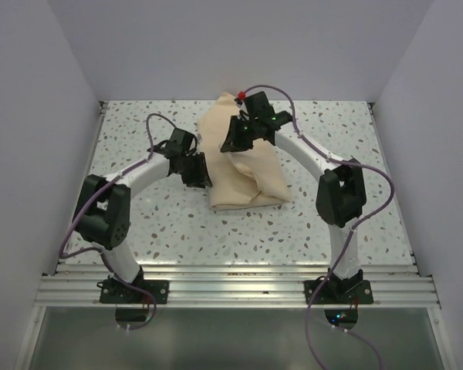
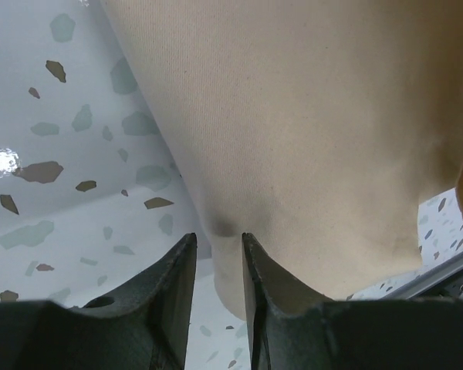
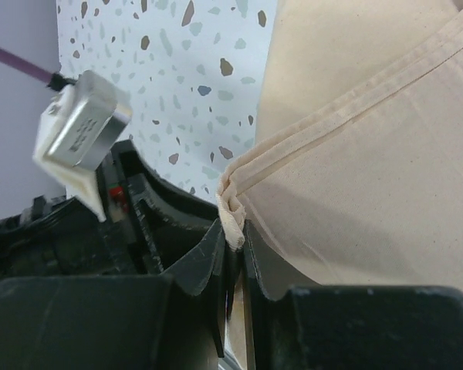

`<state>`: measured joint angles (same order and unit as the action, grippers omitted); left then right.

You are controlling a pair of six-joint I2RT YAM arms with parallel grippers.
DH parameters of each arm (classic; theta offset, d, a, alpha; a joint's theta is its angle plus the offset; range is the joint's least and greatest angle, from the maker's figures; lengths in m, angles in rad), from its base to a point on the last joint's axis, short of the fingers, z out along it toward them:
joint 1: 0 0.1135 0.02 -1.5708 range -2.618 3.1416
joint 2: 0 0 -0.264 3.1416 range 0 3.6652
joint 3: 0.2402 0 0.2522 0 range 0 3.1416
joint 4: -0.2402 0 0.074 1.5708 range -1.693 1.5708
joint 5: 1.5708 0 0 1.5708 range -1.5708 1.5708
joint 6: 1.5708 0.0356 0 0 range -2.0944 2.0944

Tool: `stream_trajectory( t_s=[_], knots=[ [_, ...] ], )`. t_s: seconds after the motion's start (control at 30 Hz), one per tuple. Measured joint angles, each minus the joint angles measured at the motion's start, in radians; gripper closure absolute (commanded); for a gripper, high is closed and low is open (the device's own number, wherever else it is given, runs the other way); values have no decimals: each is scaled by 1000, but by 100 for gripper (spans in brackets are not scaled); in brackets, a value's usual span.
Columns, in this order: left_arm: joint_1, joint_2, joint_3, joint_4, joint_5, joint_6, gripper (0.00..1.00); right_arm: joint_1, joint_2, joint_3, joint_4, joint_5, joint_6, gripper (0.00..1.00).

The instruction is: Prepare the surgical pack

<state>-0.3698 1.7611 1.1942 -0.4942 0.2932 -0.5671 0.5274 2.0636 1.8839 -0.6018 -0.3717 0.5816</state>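
Near edge: rail (image 1: 231, 287) with both arm bases bolted on it. Speckled table (image 1: 170, 231) beyond.

Left gripper (image 1: 197, 173) sits low, in from the left, at the left side of the cloth (image 1: 251, 181). Wrist view: its fingers (image 2: 177, 285) stand a narrow gap apart. The cloth's rounded edge sits right at the tips and runs down into the gap. There's a small dark dimple in the fabric just past the tips. Can't tell whether it's pinching fabric or only pressed against it.

The cloth is a tan, pillow-like bundle lying mid-table, long axis near-to-far. Its near end is puffed and folded over.

Right gripper (image 1: 231, 143) arches over from the right, above the far half of the bundle. Its fingers are clamped tight on a bunched bit of hem. The stitched edge wads up right between the tips, and the hem line runs off up-right across the fabric. In that wrist view, black hardware carrying a silver box (image 3: 81, 127) sits just left of the fingers, with a purple cable (image 3: 15, 62) leading off.

Far end: a small red thing (image 1: 241, 94) seen over the bundle's far tip, part of the right gripper. Too small to identify.
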Motion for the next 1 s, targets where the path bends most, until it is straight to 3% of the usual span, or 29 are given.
stream_trajectory(
  t_s=[0.37, 0.6, 0.63, 0.73, 1.0],
  knots=[
    [4, -140, -13, -56, -64, 9, 57, 62, 89, 20, 5, 42, 12, 86],
    [48, -202, -62, -84, -53, 13, 46, 97, 129, 27, 1, 39, 16, 60],
    [62, -210, -71, -84, -40, 14, 45, 100, 135, 37, -7, 37, 17, 49],
    [108, -224, -86, -81, 14, 15, 42, 101, 144, 82, -32, 32, 8, 32],
    [142, -195, -72, -24, 185, 9, 40, 9, 109, 169, -87, -3, -10, 27]
  ],
)
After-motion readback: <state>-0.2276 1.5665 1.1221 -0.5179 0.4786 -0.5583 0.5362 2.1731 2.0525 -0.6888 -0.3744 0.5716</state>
